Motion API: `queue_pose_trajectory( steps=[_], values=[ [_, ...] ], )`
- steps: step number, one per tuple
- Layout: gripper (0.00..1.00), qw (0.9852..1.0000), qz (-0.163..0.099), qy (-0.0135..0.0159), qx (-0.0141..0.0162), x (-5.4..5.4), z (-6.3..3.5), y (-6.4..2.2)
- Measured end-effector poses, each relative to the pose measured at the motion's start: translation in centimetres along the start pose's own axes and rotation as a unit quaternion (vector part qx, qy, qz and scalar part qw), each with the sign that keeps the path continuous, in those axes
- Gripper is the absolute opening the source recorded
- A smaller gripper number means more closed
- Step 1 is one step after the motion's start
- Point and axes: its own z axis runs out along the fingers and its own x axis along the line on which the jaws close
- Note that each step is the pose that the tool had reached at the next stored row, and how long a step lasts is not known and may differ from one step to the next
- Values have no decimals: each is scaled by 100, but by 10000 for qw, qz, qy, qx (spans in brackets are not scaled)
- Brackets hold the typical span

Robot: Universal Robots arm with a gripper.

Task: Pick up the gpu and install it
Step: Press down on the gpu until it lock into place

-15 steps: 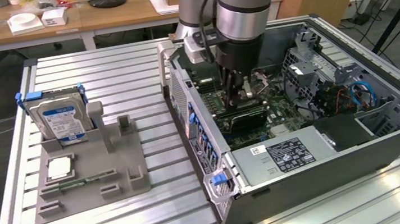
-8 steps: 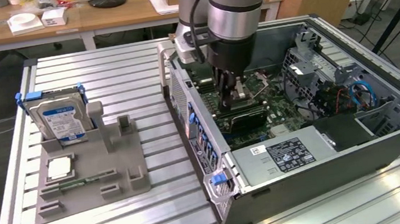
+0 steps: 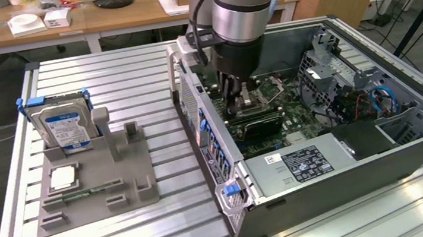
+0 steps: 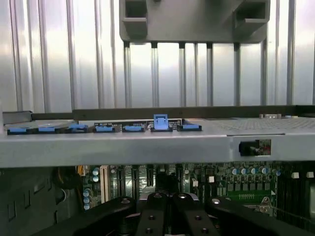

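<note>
Reaching down from the top centre of the exterior view, your arm [image 3: 239,8] enters an open computer case [image 3: 407,159] that lies on its side on the ribbed metal desk [image 3: 127,74]. The pincer [image 3: 234,105] hangs over the motherboard [image 3: 299,114], a little above the middle of the frame, near the case wall on the exterior view's left. Its fingers are pressed together.

The gpu [image 3: 259,126] sits inside the case, just below and to the right of the pincer in that frame. It reads as a dark, flat card on the green board. You cannot tell whether the pincer touches it. A grey power supply [image 3: 300,165] with a white label fills the case corner at lower centre.

At the left of the exterior view, well apart from the case, a grey tray [image 3: 93,198] rests on the desk. A silver hard drive [image 3: 65,126] with a blue label stands upright in it, and a small square chip [image 3: 63,178] lies flat nearer the lower left.

In the wrist view, the black pincer [image 4: 167,199] shows its fingers together over the motherboard [image 4: 246,182]. Beyond it runs the case [image 4: 147,145] wall with a row of blue clips [image 4: 161,122], then the desk [image 4: 59,59] and the tray [image 4: 194,19].
</note>
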Motion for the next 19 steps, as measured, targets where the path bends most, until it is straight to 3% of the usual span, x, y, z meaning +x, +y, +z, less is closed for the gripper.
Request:
queue_pose_trajectory(
  steps=[2, 6, 9, 11, 16, 19],
  values=[
    [11, 10000, 1, 3, -67, 1, -2, 20],
    [11, 10000, 2, 5, -95, 3, 0, 74],
    [11, 9999, 1, 11, -170, 4, -3, 85],
    [11, 9998, 2, 14, -203, 5, -3, 91],
    [11, 9998, 1, 12, -205, 4, 12, 93],
    [11, 9998, 1, 26, -213, 6, 41, 95]
  ],
)
